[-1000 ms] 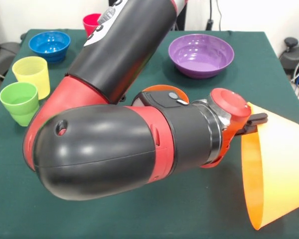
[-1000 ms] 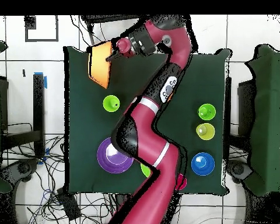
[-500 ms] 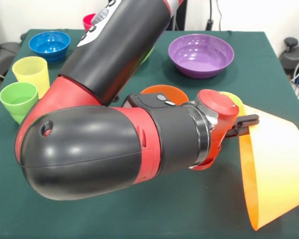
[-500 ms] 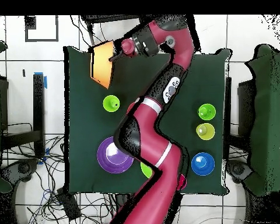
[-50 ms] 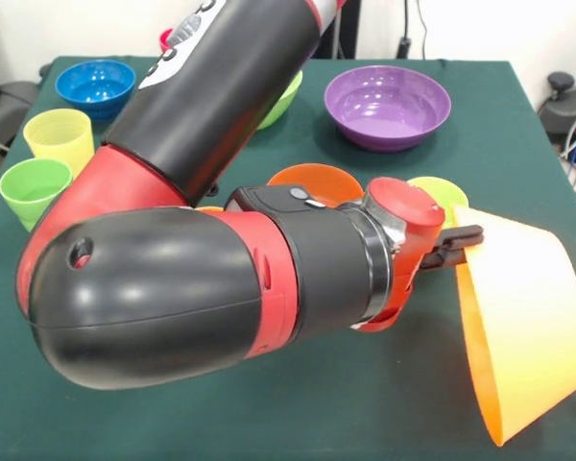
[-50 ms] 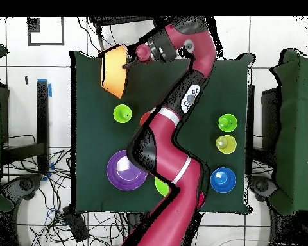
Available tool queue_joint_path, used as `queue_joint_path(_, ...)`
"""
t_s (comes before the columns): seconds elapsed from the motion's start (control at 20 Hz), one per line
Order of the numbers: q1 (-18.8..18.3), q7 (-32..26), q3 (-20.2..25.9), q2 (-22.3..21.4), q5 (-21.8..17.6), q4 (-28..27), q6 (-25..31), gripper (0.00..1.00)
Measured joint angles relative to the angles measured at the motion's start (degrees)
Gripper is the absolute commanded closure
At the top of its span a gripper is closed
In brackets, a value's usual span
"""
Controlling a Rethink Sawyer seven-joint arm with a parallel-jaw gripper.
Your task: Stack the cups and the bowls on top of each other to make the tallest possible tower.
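My gripper (image 5: pixel 464 236) (image 6: pixel 126 64) is shut on the rim of the large translucent orange bowl (image 5: pixel 523 327) (image 6: pixel 113 69). The bowl hangs tilted on its side above the table's corner. Just behind the gripper stand a lime cup (image 5: pixel 442 193) (image 6: pixel 122 114) and a small red-orange bowl (image 5: pixel 312 180). The purple bowl (image 5: pixel 388 104) (image 6: pixel 124 169) sits further back. A blue bowl (image 5: pixel 96 84) (image 6: pixel 222 180), a yellow cup (image 5: pixel 60 136) (image 6: pixel 226 143) and a green cup (image 5: pixel 34 190) (image 6: pixel 227 122) line the other side. A green bowl (image 5: pixel 283 96) (image 6: pixel 160 186) and a red cup (image 5: pixel 163 38) peek out from behind the arm.
The arm's thick elbow (image 5: pixel 173 288) fills the middle of the front view and hides much of the green cloth table (image 5: pixel 518 125). The held bowl reaches over the table's edge (image 6: pixel 76 70).
The gripper and the orange bowl have shifted slightly inward over the table, and the elbow has swung a little. The cups and other bowls have not moved.
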Motion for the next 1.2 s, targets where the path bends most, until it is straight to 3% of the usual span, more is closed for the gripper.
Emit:
queue_joint_path(0.5,-1.2,-1.1,0.0,-1.2,-3.5,0.0,-0.8,1.0)
queue_joint_path(1.2,-2.6,-1.1,-0.3,-2.8,-4.1,0.0,-8.8,1.0)
